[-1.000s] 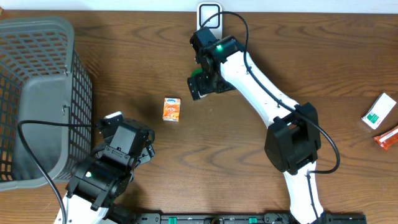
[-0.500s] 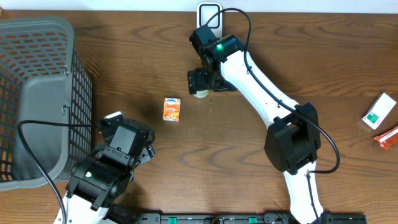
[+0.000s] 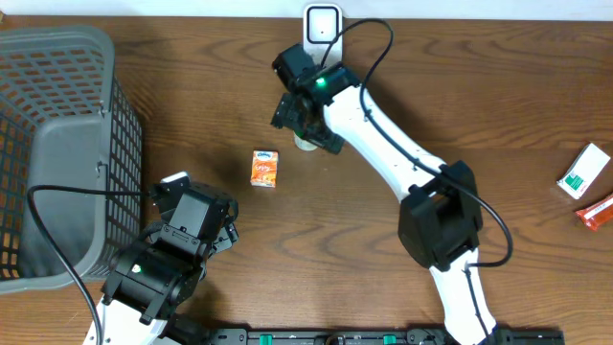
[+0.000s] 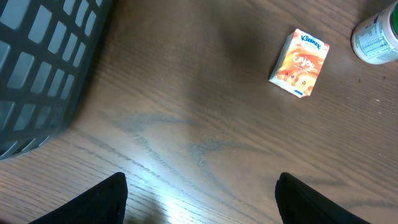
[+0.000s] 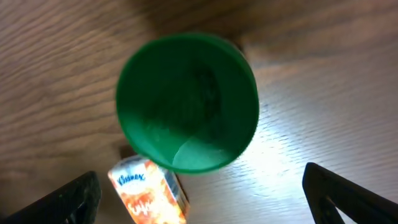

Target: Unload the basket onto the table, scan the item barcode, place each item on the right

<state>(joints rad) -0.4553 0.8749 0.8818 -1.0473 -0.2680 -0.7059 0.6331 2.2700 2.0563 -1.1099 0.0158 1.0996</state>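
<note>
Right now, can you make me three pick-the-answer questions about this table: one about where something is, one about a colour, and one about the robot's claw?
1. Where is the grey basket?
A) on the robot's left
B) on the robot's right
C) in the middle

2. What colour is the bottle cap?
A) red
B) green
C) blue

3. How is the right gripper?
A) shut on the cap
B) open over the cap
C) out of sight

Answers:
1. A, the overhead view shows it at that edge.
2. B, the right wrist view shows a green top.
3. B, its fingers stand wide apart, clear of the cap.
</note>
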